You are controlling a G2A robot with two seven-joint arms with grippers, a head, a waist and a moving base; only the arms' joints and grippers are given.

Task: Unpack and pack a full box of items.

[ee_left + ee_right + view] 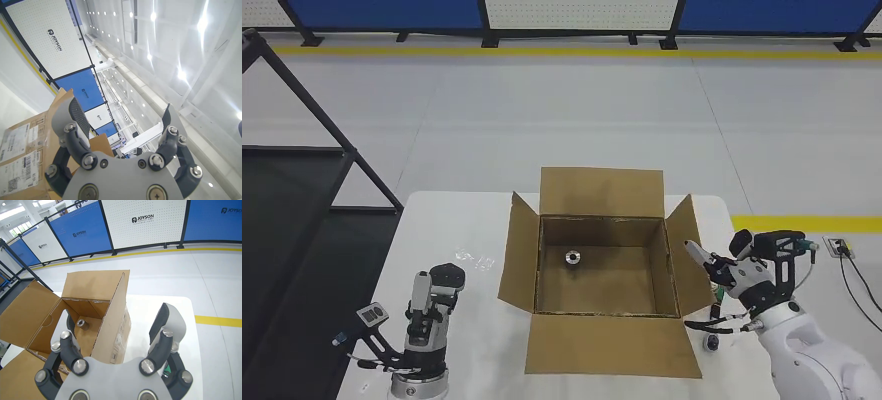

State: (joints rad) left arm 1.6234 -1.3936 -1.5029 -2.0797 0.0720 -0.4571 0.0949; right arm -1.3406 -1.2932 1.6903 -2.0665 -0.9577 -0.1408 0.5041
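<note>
An open cardboard box (597, 205) stands in the middle of the white table (442, 215), all its flaps folded outward. A small metal cylinder (572, 257) stands upright on the box floor, also seen as the cylinder (82, 324). My right gripper (115, 311) is open beside the box's right side, with the right flap (113, 321) standing in line between its fingers. In the top view that right gripper (704, 288) hovers at the flap's outer edge. My left gripper (121, 106) is open and empty, pointing up at the ceiling, left of the box; the left gripper (437, 282) is near the table's front left.
A scrap of clear plastic (474, 260) lies on the table left of the box. A long green, silver and black item (711, 342) lies on the table by the front right flap. A black frame (302, 150) stands off the table's left side.
</note>
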